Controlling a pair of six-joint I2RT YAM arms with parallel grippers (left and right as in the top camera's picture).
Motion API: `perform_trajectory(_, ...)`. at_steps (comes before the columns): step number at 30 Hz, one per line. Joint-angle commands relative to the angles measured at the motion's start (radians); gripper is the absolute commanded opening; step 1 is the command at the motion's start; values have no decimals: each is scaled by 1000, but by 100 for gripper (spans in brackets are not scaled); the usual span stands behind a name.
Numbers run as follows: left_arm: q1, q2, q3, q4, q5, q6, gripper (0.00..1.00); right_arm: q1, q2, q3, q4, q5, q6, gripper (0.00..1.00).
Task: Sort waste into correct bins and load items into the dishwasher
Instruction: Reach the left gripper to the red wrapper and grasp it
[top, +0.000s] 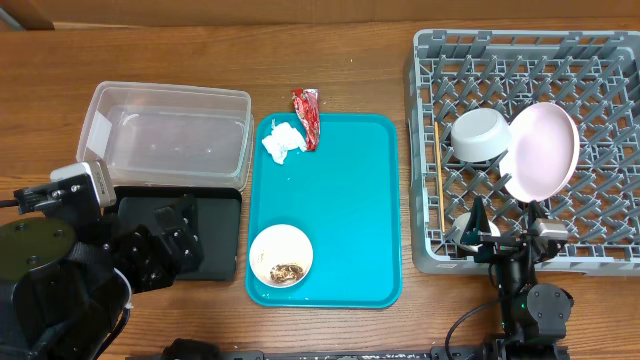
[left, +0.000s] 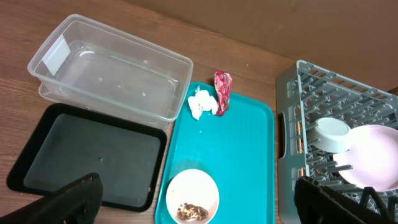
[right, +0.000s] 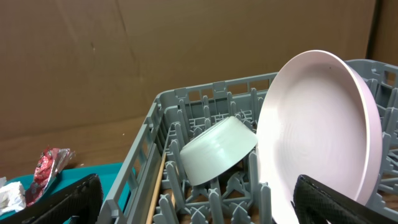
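- The left arm is held high at the near left corner of the table, its wrist above the near part of the black tray (top: 225, 240)
- The left gripper (left: 196, 186) points out over the table and tips downward; its two fingers stand wide apart with nothing between them
- The right arm rises from the near edge of the table, right of the middle, its wrist nearly level and aimed into the dish rack (top: 430, 60)
- The right gripper (right: 198, 186) hangs at the rack's near edge, its fingers spread wide and holding nothing
- The clear tub (top: 100, 110) stands at the far left of the table, just beyond the black tray
- The teal tray (top: 350, 200) lies between those two bins and the rack
- The red wrapper (top: 306, 115) lies across the teal tray's far edge, partly on the wood
- The white tissue (top: 283, 142) sits in the tray's far left corner, just beside the wrapper
- The small white bowl (top: 268, 245) rests in the tray's near left corner with the brown food scraps (top: 287, 271) inside
- In the rack, the large plate (top: 545, 150) stands on edge, tilted among the pegs
- A pale bowl (top: 478, 135) leans tipped just to the plate's left
- The chopsticks (top: 438, 175) lie along the rack's left side
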Motion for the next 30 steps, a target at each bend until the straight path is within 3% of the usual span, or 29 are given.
perform_trajectory(1,6,-1,3,2,-17,12,100,-6,-8,-10,4,-3,-1,100)
perform_trajectory(4,6,-1,3,2,-17,12,100,-6,-8,-10,4,-3,-1,100)
perform_trajectory(8,6,0,2,56,81,-103,100,-6,-8,-10,4,-3,-1,100)
perform_trajectory(12,5,51,-16,176,200,-45,100,-6,-8,-10,4,-3,-1,100)
perform_trajectory(19,-18,360,-28,103,194,1,100,-6,-8,-10,4,-3,-1,100)
perform_trajectory(22,-17,497,-28,135,270,-3,100,-6,-8,-10,4,-3,-1,100)
perform_trajectory(25,-31,636,-28,236,370,68,90,-6,-8,-10,4,-3,-1,100)
perform_trajectory(30,-117,838,-28,346,191,71,89,-6,-8,-10,4,-3,-1,100)
